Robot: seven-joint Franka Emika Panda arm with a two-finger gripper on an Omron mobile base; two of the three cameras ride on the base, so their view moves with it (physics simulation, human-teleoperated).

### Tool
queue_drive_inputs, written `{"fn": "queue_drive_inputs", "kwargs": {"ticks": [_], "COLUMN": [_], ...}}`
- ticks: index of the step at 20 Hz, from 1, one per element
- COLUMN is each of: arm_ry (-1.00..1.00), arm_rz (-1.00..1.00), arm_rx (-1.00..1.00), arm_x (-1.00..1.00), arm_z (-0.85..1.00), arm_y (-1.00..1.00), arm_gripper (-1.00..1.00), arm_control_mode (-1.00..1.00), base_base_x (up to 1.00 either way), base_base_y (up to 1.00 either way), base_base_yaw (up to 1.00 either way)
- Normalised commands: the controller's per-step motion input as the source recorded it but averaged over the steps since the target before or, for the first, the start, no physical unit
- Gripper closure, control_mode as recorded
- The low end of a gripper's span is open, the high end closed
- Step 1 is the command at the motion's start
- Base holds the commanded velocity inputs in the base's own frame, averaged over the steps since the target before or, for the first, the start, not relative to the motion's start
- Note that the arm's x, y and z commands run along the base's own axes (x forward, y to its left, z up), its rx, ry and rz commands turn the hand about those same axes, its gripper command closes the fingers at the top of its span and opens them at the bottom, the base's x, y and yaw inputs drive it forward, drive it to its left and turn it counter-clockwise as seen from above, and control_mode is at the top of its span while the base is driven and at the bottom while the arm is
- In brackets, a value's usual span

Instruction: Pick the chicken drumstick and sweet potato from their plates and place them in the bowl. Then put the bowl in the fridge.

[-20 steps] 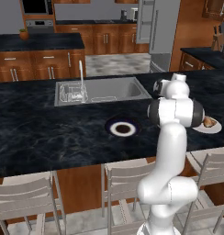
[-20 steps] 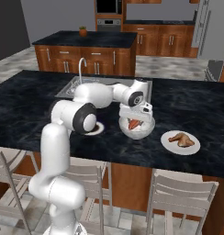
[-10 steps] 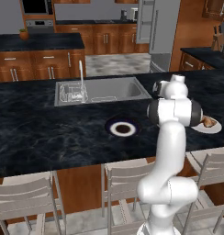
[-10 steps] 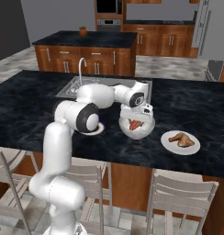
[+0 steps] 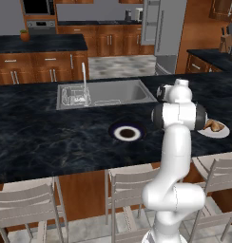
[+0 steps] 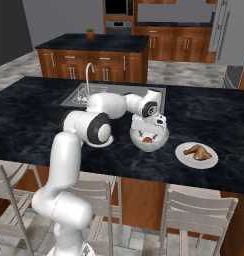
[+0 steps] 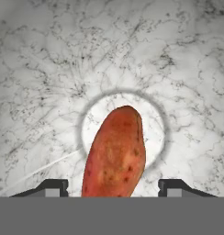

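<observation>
Fingers (image 7: 112, 187) parted wider than a moment earlier, sweet potato (image 7: 116, 153) released between them inside bowl (image 6: 149, 139), long axis running away from fingers.

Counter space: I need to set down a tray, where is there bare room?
Free: the dark counter left of the black-rimmed plate, in front of the sink. Crowded: the bowl and drumstick plate.

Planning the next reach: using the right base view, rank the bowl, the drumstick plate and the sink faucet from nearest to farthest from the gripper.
1. bowl: directly under the gripper.
2. drumstick plate: on the counter, toward the picture's right.
3. sink faucet: far side of the counter, toward the picture's left.
</observation>
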Motion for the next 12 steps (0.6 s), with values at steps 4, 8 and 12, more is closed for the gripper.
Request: {"fn": "queue_drive_inputs", "kwargs": {"ticks": [4, 8, 12], "arm_ry": [0.06, 0.00, 0.00], "arm_rz": [0.00, 0.00, 0.06], "arm_rx": [0.03, 0.03, 0.00], "arm_x": [0.07, 0.00, -0.21], "arm_z": [-0.02, 0.15, 0.44], "arm_y": [-0.05, -0.07, -0.18], "arm_gripper": [-1.00, -1.00, -1.00], "arm_control_mode": [-1.00, -1.00, -1.00], "base_base_x": [0.00, 0.00, 0.00], "base_base_y": [0.00, 0.00, 0.00], "base_base_yaw": [0.00, 0.00, 0.00]}}
